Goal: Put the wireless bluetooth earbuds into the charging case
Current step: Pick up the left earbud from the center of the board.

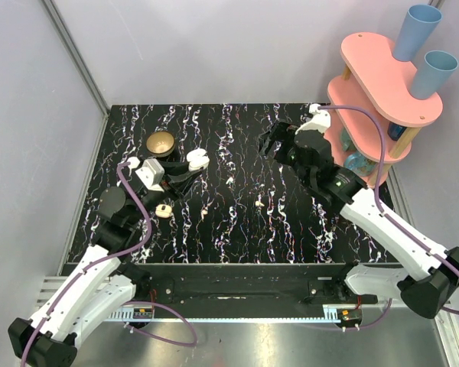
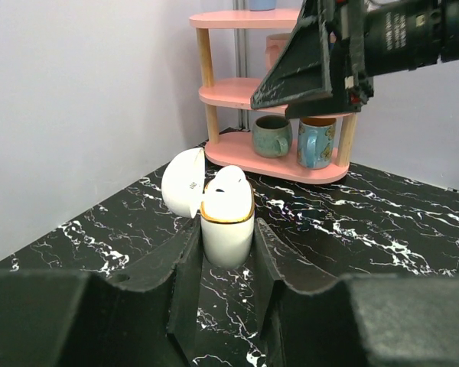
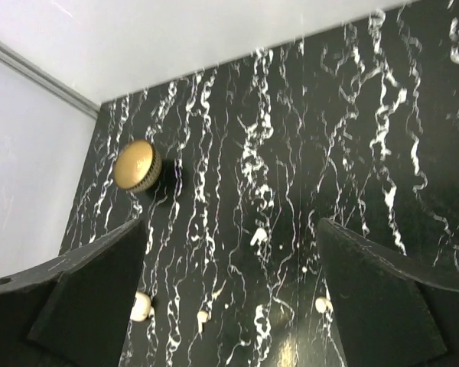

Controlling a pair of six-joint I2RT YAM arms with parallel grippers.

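Observation:
The charging case (image 2: 226, 222) is held open above the black marble table, its lid (image 2: 182, 183) swung to the left. A white rounded shape rises above its gold rim. My left gripper (image 2: 227, 243) is shut on the case body, one finger on each side. In the top view the case (image 1: 197, 159) is at the back left, at the tips of the left gripper (image 1: 188, 170). Small cream earbuds (image 1: 229, 181) (image 1: 259, 202) lie loose mid-table. They also show in the right wrist view (image 3: 258, 237) (image 3: 203, 316). My right gripper (image 1: 269, 143) (image 3: 229, 229) is open and empty above them.
A brass-coloured bowl (image 1: 161, 143) sits at the back left, behind the case. A beige ring-shaped piece (image 1: 164, 210) lies near the left arm. A pink tiered shelf (image 1: 382, 84) with blue cups and mugs stands at the back right. Grey walls close off the left and back.

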